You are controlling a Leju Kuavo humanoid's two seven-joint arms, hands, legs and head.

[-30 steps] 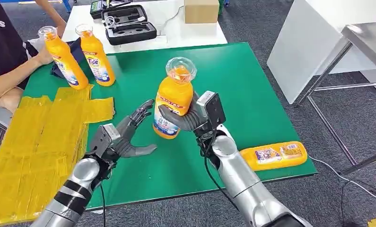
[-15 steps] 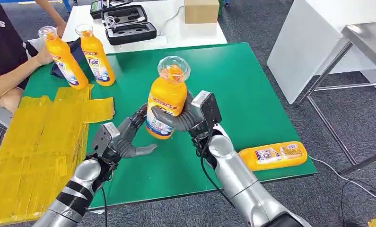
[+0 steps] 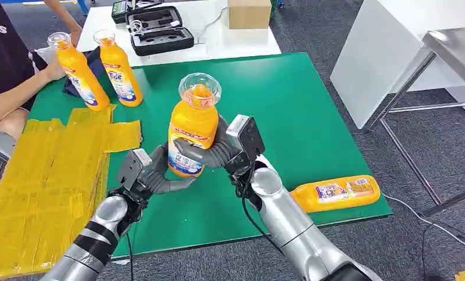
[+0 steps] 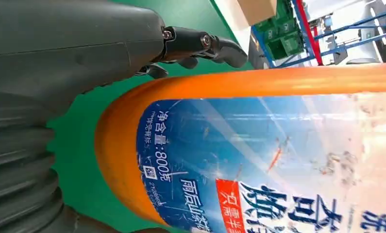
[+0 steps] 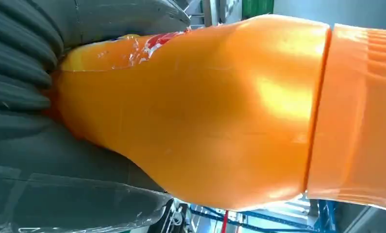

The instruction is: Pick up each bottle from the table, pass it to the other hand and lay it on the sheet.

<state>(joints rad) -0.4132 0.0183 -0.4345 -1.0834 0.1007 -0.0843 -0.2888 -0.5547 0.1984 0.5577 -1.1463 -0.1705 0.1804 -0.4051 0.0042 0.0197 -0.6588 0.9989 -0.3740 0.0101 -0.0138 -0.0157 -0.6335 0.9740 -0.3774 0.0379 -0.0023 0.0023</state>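
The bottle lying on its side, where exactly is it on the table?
In the head view, the lying bottle rests at the green table's near right corner, just right of the robot's right arm.

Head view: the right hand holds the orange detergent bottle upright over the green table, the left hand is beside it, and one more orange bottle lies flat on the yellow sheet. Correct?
Not quite. The lying orange bottle is not on the yellow sheet; it rests on the green table near its right edge, as the head view shows. The rest holds: the right hand holds the upright orange detergent bottle, with the left hand beside it.
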